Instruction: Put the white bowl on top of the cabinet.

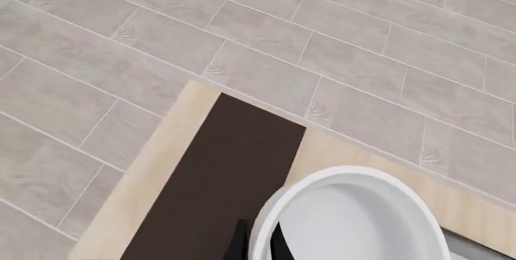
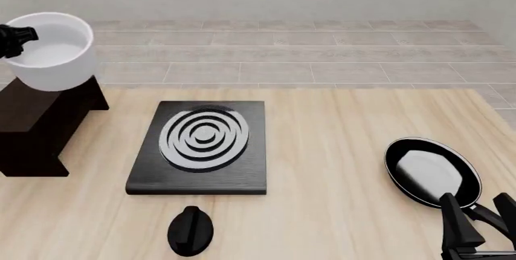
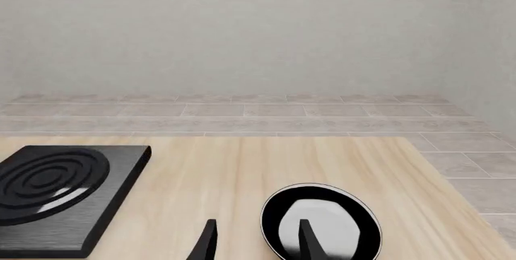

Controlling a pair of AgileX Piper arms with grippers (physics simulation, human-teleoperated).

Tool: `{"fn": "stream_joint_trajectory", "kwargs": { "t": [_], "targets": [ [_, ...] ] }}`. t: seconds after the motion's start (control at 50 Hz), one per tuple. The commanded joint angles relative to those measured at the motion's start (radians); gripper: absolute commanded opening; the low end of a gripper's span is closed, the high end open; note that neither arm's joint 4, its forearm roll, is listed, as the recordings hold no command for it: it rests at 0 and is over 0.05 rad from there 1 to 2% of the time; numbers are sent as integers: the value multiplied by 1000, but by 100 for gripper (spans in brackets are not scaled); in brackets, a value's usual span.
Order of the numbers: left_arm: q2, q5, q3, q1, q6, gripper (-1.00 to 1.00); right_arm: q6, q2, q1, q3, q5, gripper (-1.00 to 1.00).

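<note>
My left gripper (image 2: pixel 14 37) is shut on the near-left rim of the white bowl (image 2: pixel 50 51) and holds it slightly tilted at the far left. The bowl's bottom overlaps the back part of the dark brown cabinet (image 2: pixel 36 121); I cannot tell whether they touch. In the left wrist view the gripper (image 1: pixel 260 245) pinches the rim of the bowl (image 1: pixel 354 217), one finger inside and one outside, with the flat top of the cabinet (image 1: pixel 217 175) beside and below it. My right gripper (image 2: pixel 480 217) is open near the table's front right and holds nothing.
A black stove plate (image 2: pixel 202 145) with silver rings lies mid-table. Close in front of the open right gripper (image 3: pixel 256 242) sits a black frying pan (image 2: pixel 431 169) with a whitish inside. A small black knob (image 2: pixel 191 230) lies near the front edge. Tiled floor lies beyond the table.
</note>
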Motion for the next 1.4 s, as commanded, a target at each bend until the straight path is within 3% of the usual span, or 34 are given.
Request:
{"fn": "stream_joint_trajectory", "kwargs": {
  "t": [0.02,0.82,1.4],
  "targets": [
    [7,-18,-13,35,4,-100,0,0,0,0,0,100],
    [77,-50,-49,153,4,-100,0,0,0,0,0,100],
    [98,-145,64,174,-14,-100,0,0,0,0,0,100]
  ]
}}
